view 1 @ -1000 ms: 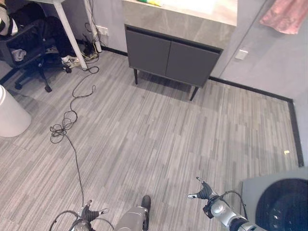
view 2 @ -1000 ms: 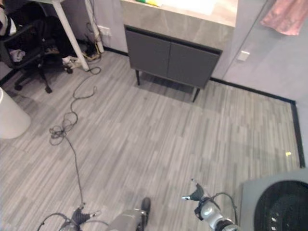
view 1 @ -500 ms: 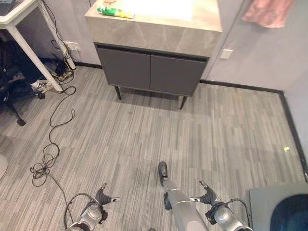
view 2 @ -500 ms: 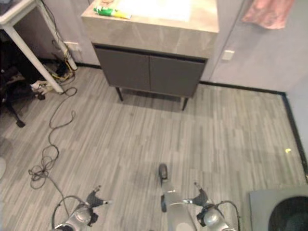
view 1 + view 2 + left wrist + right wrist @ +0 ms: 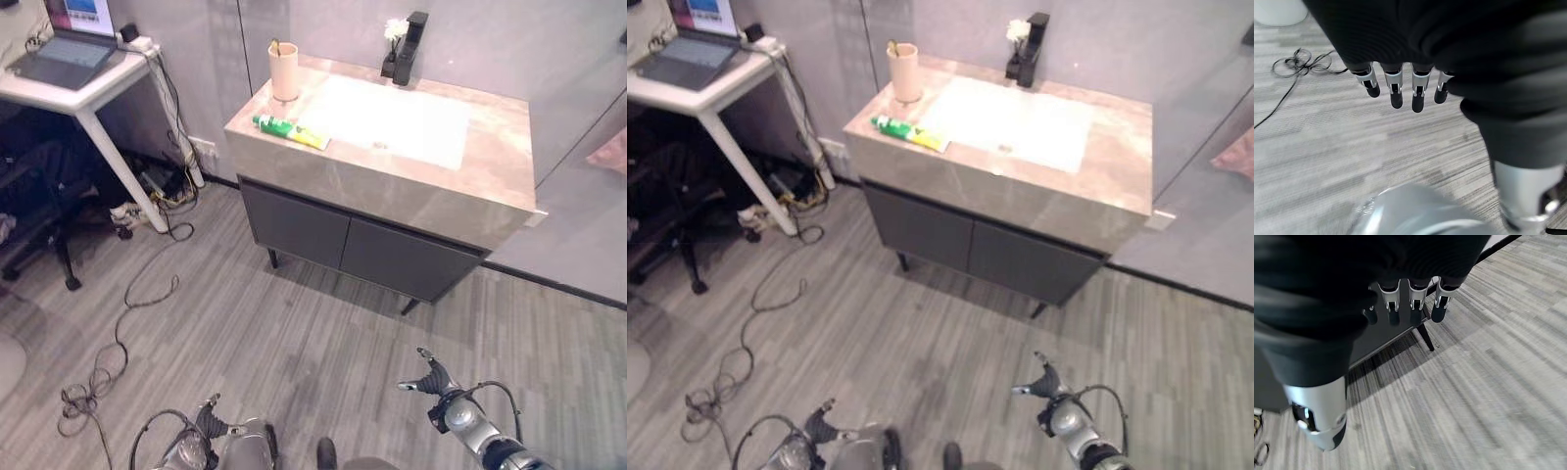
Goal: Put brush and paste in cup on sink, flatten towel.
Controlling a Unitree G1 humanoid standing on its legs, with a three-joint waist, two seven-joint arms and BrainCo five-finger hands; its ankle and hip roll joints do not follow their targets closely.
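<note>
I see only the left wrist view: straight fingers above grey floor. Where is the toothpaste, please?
Observer: The toothpaste lies flat on the sink counter, near its front left corner.
Operator: And the cup?
Observer: The cup stands upright on the counter behind the toothpaste; something thin sticks out of it.
Operator: Does the right hand hold anything?
Observer: No. The right hand hangs open over the floor, short of the cabinet.
</note>
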